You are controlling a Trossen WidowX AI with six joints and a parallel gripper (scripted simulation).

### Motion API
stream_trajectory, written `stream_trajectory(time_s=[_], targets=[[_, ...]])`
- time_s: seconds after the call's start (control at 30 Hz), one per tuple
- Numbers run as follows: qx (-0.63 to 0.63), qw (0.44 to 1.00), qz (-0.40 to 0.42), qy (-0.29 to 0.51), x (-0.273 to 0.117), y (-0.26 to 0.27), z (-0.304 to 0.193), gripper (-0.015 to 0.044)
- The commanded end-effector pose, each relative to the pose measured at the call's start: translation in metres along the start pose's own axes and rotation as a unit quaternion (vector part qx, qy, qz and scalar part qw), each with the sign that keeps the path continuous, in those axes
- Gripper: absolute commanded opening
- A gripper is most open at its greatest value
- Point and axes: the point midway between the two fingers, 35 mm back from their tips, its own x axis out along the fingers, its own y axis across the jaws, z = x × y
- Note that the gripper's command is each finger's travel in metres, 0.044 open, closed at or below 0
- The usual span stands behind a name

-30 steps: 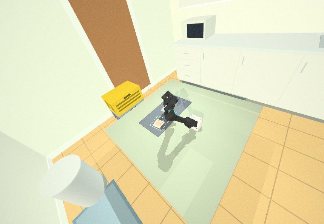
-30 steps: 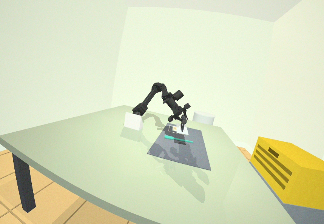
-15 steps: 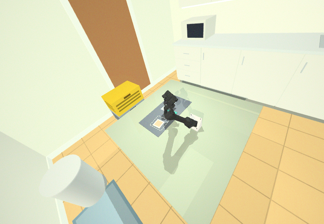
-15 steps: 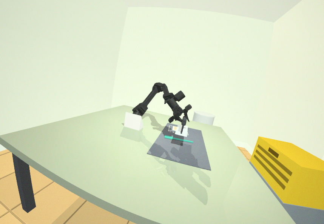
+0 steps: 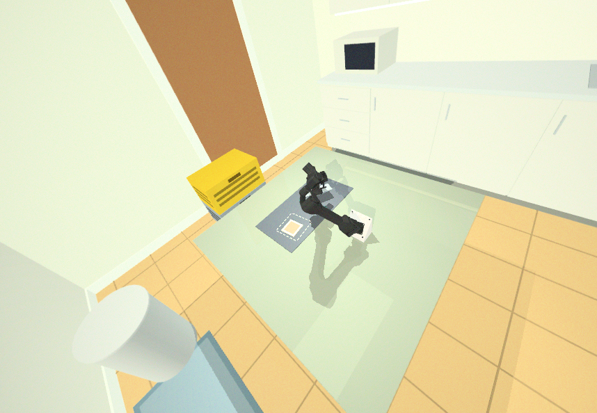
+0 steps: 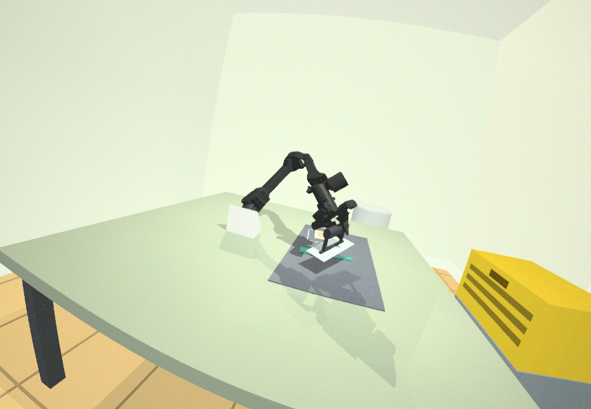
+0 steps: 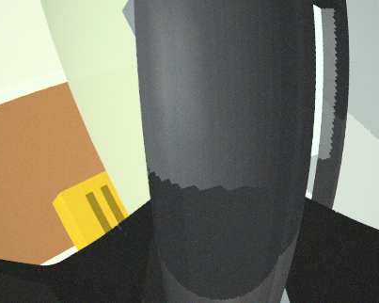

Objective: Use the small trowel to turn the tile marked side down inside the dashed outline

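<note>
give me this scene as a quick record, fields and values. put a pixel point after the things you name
gripper [image 5: 320, 185] [image 6: 335, 226] [image 7: 220, 196]: shut on the trowel [image 6: 330, 253] [image 7: 228, 113]
trowel blade: pale, above the mat [image 5: 271, 226] [image 6: 364, 292]
tile [image 5: 291, 227] [image 6: 319, 234]: inside the dashed outline [image 5: 277, 229], peach centre up
teal stick [image 6: 345, 257]: on the mat, partly hidden by the blade
task state: trowel not yet set down

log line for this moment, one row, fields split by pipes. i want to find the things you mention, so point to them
pincer [image 5: 320, 185] [image 6: 333, 228] [image 7: 220, 196]: shut on trowel [image 5: 328, 187] [image 6: 340, 247] [image 7: 223, 94] | trowel: raised over mat [image 5: 275, 222] [image 6: 355, 295] | tile [image 5: 291, 227] [image 6: 319, 234]: orange square up, inside dashed outline | flip: not done
</note>
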Motion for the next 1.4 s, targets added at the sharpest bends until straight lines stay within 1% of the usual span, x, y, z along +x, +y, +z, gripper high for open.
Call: stream_trajectory(time_s=[0.0,0.4,0.9,1.37], targets=[[0.047,0.998,0.002,-0.045,0.009,0.008,0.017,0.0],[0.181,0.964,0.015,-0.194,0.032,0.017,0.069,0.0],[0.299,0.874,0.065,-0.377,0.043,0.019,0.133,0.0],[0.303,0.869,0.068,-0.384,0.052,0.011,0.136,0.0]])
